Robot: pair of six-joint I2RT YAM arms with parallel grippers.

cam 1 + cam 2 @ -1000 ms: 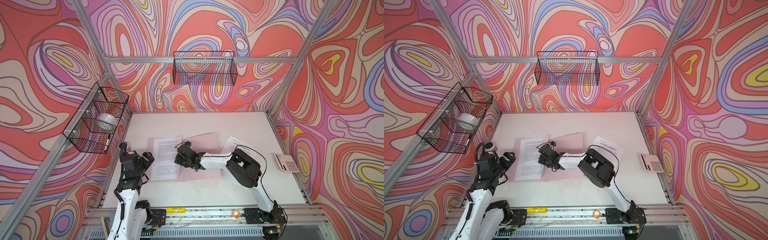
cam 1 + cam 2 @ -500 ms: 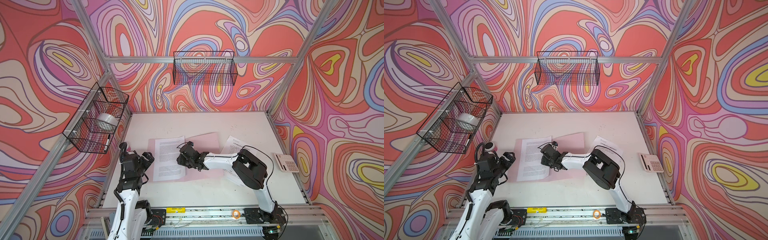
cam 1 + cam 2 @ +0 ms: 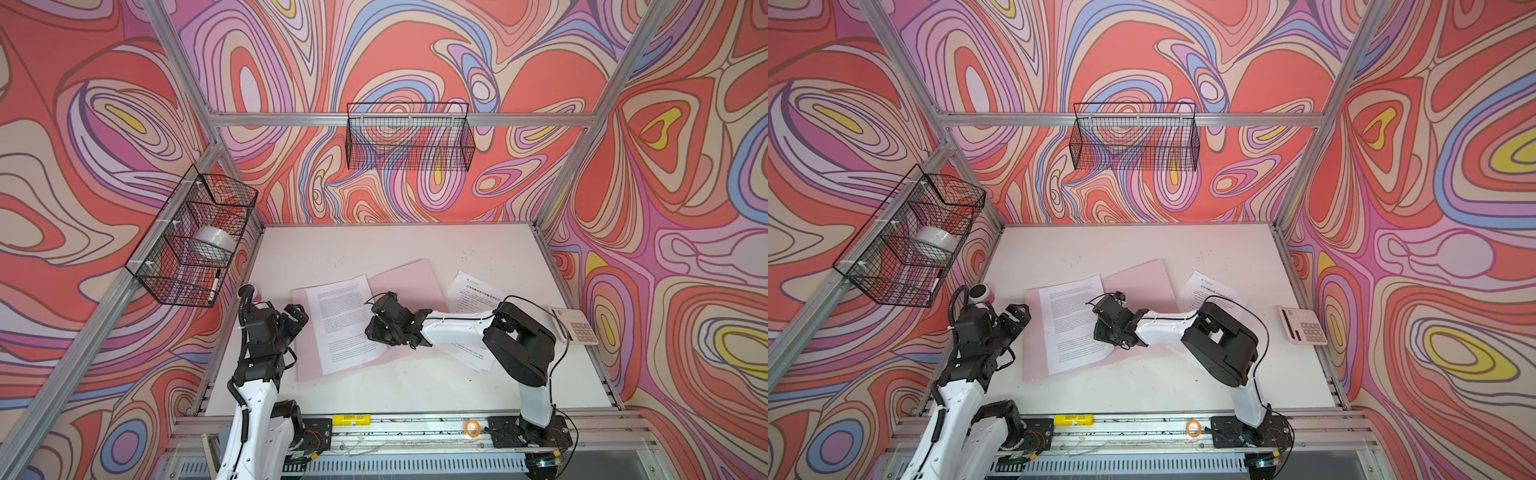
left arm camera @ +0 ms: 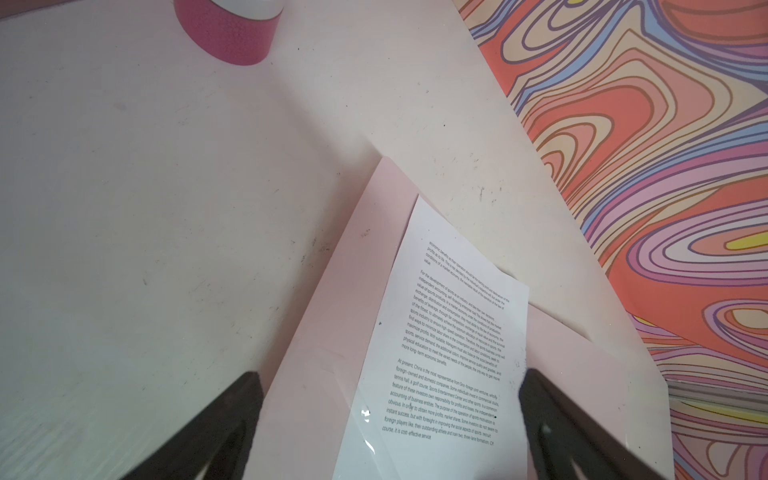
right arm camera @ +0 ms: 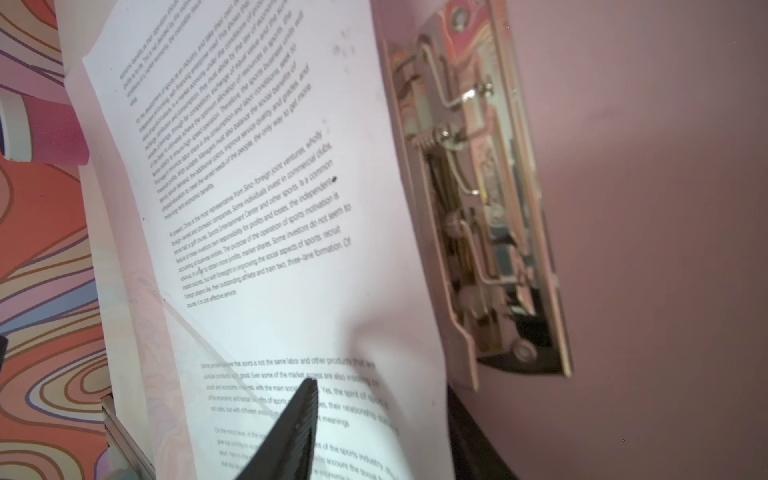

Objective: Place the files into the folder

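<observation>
1. One sheet (image 3: 345,324) lay on the open folder (image 3: 405,278), directly beneath the right gripper (image 3: 372,322), its near edge curled up beside the clip (image 5: 469,199).
2. The right gripper's jaws, pinched a second earlier, stood apart over that sheet and gripped nothing: the sheet had been let go.
3. The left gripper (image 4: 390,374) stayed spread wide and empty, hovering above the sheet's other side.
4. By my judgement the first sheet was delivered. A second sheet (image 3: 469,299) waited behind the right gripper, under its arm and beside the folder, likely next.

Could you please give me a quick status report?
Left gripper open, at folder's edge. Right gripper open over sheet lying on open folder, beside clip. Second sheet outside folder, partly under right arm.
</observation>
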